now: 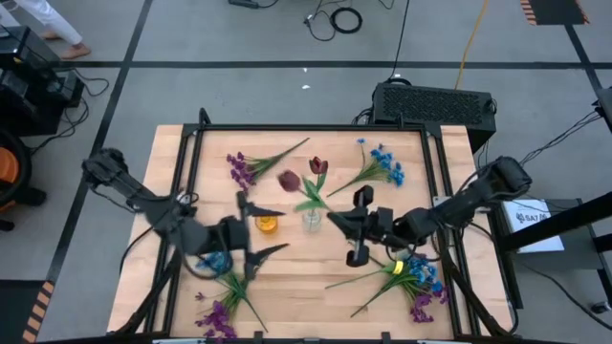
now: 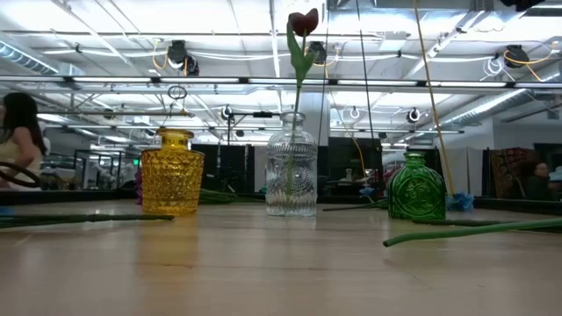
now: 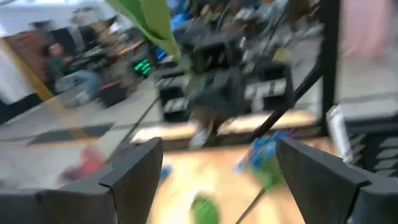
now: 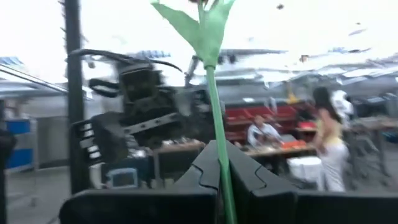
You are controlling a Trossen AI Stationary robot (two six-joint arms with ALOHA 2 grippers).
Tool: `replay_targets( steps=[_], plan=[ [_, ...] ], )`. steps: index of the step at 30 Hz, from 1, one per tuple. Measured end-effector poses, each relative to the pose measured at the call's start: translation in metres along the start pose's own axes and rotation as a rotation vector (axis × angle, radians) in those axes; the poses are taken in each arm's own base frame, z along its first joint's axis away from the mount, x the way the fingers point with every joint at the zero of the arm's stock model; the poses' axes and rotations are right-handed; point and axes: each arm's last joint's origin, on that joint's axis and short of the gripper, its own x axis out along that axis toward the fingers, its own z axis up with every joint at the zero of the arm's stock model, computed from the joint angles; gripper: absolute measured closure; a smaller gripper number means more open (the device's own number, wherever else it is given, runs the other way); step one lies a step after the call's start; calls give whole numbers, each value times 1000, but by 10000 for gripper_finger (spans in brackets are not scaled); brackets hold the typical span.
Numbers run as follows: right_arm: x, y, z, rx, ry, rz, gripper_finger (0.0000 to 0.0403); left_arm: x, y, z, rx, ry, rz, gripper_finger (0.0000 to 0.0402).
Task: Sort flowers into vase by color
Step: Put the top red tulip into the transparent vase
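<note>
The wooden desk [image 1: 306, 263] has three small glass vases in the middle. The yellow glass vase [image 2: 172, 171] is at about 9 o'clock from the clear ribbed glass vase [image 2: 291, 176]. The green glass vase [image 2: 416, 186] is on the other side, at 3 o'clock. A dark red flower on a thin green stem [image 2: 301, 35] stands upright in the clear vase.

The right gripper [image 1: 337, 219] is clenched on a thin green stem with a leaf [image 4: 212, 93], just beside the clear vase. The blossom on that stem is dark purplish red.

The left gripper [image 1: 258, 229] is spread wide and holds nothing. It hangs near the yellow vase.

More flowers lie flat on the desk. A purple sprig [image 1: 244, 168] is at 11 o'clock. A blue sprig [image 1: 384, 164] is at 1 o'clock. A mixed blue and purple bunch [image 1: 417, 283] is at 4 o'clock, and another purple sprig [image 1: 218, 315] is at 7 o'clock.
</note>
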Motion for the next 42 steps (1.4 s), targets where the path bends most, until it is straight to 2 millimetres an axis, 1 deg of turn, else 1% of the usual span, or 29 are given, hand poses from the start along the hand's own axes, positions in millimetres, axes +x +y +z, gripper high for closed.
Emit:
replay_targets(
  steps=[3, 7, 10, 13, 16, 19, 26, 29, 35, 38, 42],
  plan=[
    [10, 6, -9, -36, 2, 37, 402, 19, 2, 1, -52, -85, -73, 87],
    [24, 17, -15, -89, -2, 56, 403, 40, 7, -6, -67, -108, -56, 87],
    [34, 24, -24, -105, 31, 64, 403, 51, 10, -10, -73, -129, -123, 87],
    [43, 31, -35, -133, 73, 70, 403, 58, 12, -11, -100, -166, -198, 87],
    [50, 35, -38, -157, 70, 66, 403, 59, 13, -11, -98, -167, -207, 98],
    [51, 38, -36, -170, 69, 67, 403, 58, 13, -13, -78, -144, -210, 123],
    [44, 46, -18, -228, 59, 5, 403, 49, 12, -9, -59, -138, -228, 183],
    [41, 50, -16, -255, 62, 10, 403, 47, 11, -7, -57, -145, -232, 203],
    [41, 50, -15, -254, 59, 5, 403, 46, 12, -5, -59, -161, -231, 244],
    [41, 49, -15, -252, 61, -9, 403, 46, 12, -5, -38, -163, -229, 274],
    [41, 49, -15, -254, 71, -36, 403, 46, 11, -5, -31, -164, -234, 326]
  ],
)
